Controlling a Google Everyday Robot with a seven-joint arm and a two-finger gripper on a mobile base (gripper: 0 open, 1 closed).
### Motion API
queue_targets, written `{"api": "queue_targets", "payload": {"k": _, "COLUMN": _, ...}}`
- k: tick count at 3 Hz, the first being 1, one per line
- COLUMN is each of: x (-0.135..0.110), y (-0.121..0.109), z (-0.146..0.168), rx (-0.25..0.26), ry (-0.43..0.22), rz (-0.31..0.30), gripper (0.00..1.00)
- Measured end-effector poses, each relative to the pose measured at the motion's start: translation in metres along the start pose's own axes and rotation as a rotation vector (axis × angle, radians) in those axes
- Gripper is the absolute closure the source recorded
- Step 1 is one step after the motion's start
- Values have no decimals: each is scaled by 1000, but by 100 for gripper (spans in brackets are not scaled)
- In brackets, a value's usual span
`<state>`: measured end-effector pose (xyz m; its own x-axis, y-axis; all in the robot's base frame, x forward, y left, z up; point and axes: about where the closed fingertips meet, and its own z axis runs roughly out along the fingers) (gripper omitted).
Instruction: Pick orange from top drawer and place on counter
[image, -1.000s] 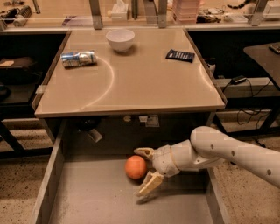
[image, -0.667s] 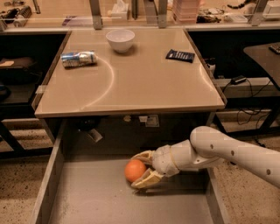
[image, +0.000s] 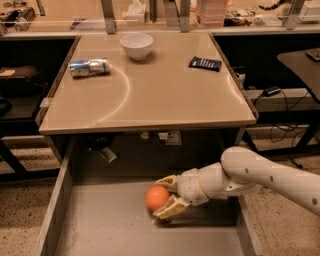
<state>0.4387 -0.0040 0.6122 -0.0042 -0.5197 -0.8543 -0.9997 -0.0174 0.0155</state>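
Observation:
The orange (image: 157, 198) is a small round bright-orange fruit in the open top drawer (image: 110, 230), a wide grey metal drawer pulled out below the counter. My gripper (image: 167, 196) reaches in from the right on a white arm and is shut on the orange, one tan finger above it and one below, close to the drawer floor. The beige counter (image: 165, 95) lies above and behind the drawer.
On the counter stand a white bowl (image: 136, 46) at the back, a crushed silver can (image: 89, 67) lying at the left, and a dark flat packet (image: 205, 63) at the right. The drawer's side walls (image: 54, 205) flank the gripper. A dark table (image: 305, 62) stands at the right.
The fingers, spread wide beside the orange one second ago, have closed on it. The orange has barely moved.

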Motion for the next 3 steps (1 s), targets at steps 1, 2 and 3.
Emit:
{"api": "queue_targets", "payload": {"k": 1, "x": -16, "y": 15, "z": -26, "rx": 47, "ry": 44, "rz": 17, "gripper": 100}}
{"api": "queue_targets", "payload": {"k": 2, "x": -66, "y": 17, "z": -65, "rx": 120, "ry": 119, "rz": -42, "gripper": 100}}
{"api": "queue_targets", "payload": {"k": 3, "x": -125, "y": 7, "z": -97, "rx": 175, "ry": 191, "rz": -128, "gripper": 100}}
